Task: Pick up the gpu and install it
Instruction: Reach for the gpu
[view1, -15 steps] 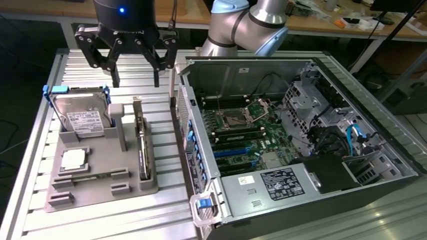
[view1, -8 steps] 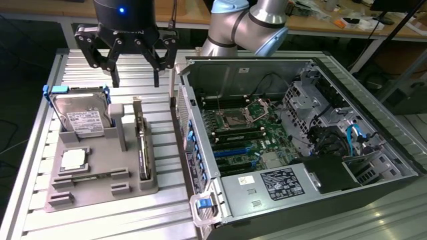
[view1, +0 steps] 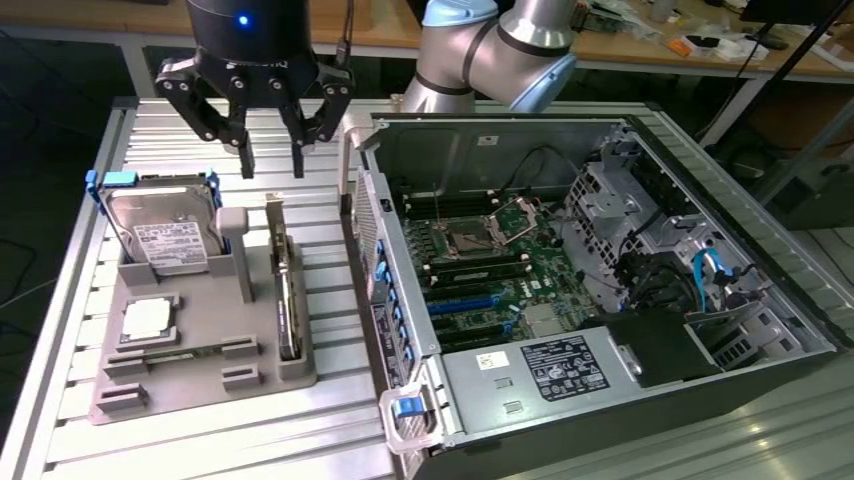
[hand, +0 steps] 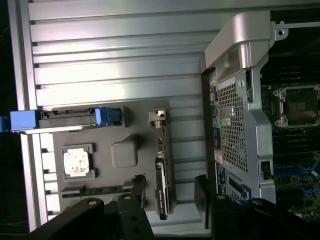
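The gripper (view1: 272, 165) hangs high over the gpu's side of the grey parts holder (view1: 200, 372) on the ribbed aluminium table (view1: 174, 440). Its dark fingers (view1: 247, 158) point down, are spread apart with a clear gap between them, and hold nothing.

The gpu (view1: 283, 290) stands on its long edge in a slot along the side of the holder nearest the computer case (view1: 534, 130). It is a thin dark board with a silvery bracket at the far end. In the exterior view the card's far end shows below the fingertips and apart from them, while the rest of the card runs toward the camera.

In the wrist view the gripper (hand: 170, 195) straddles the line of the gpu (hand: 160, 185). One finger shows on the holder's side of the card and the other on the case's side, and neither touches it.

On the exterior view's left of the card the holder also carries a silver hard drive (view1: 163, 238) in a blue-handled carrier, with a square processor chip (view1: 147, 317) nearer the camera than the drive. A green memory stick (hand: 100, 190) lies in the holder too.

The case stands open on the exterior view's right with its motherboard (view1: 494, 260) exposed, and no card is seated in its blue slots (view1: 467, 300)
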